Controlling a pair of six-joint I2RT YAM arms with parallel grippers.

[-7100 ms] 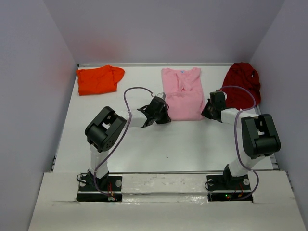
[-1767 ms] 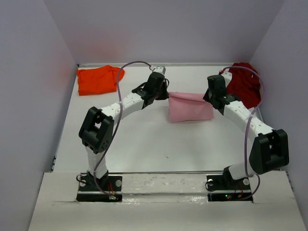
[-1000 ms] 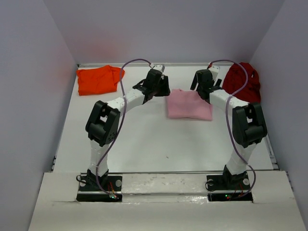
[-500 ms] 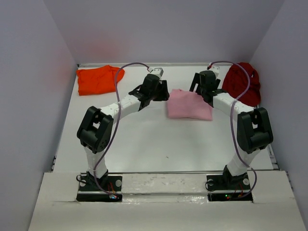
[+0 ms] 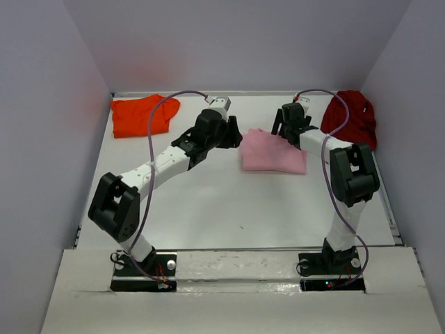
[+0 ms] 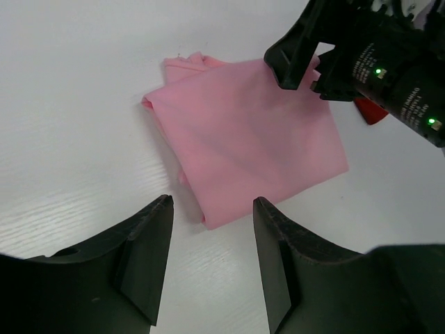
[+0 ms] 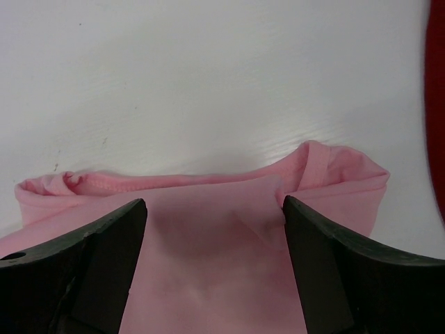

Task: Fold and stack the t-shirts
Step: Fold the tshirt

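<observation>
White desk (image 5: 208, 202), folded pink t-shirt (image 5: 272, 153): likely soft and limp, best pinched at a doubled edge; left jaws and right jaws gape, empty.

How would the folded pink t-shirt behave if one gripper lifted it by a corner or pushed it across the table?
Probably floppy: the pink t-shirt lies in soft layers with rumpled edges, so a one-corner lift would likely unfold it. Likely light: thin cloth lying flat. Pushed, it would probably bunch rather than slide whole.
</observation>
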